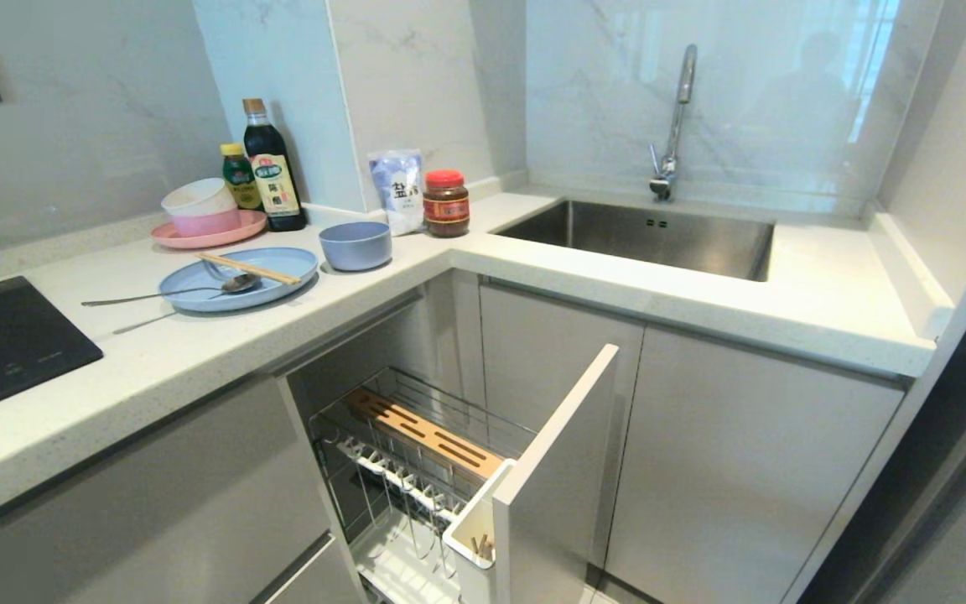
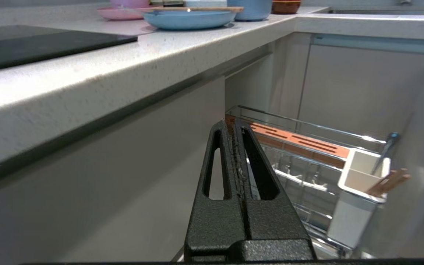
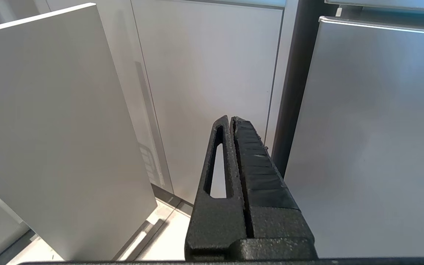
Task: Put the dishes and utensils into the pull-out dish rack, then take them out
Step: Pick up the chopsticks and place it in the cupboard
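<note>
While chopsticks [image 1: 249, 268] cross the plate [image 1: 198, 295], bowl [image 1: 355, 245] holds nothing.

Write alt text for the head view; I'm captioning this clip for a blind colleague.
A pull-out dish rack stands open below an L-shaped kitchen counter, its plate slots bare. On the counter a light-blue plate carries chopsticks and a spoon, beside a light-blue bowl; no robot arm shows.

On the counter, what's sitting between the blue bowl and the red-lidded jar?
In the head view, a white salt bag stands between the blue bowl and the red-lidded jar, set slightly behind them.
</note>
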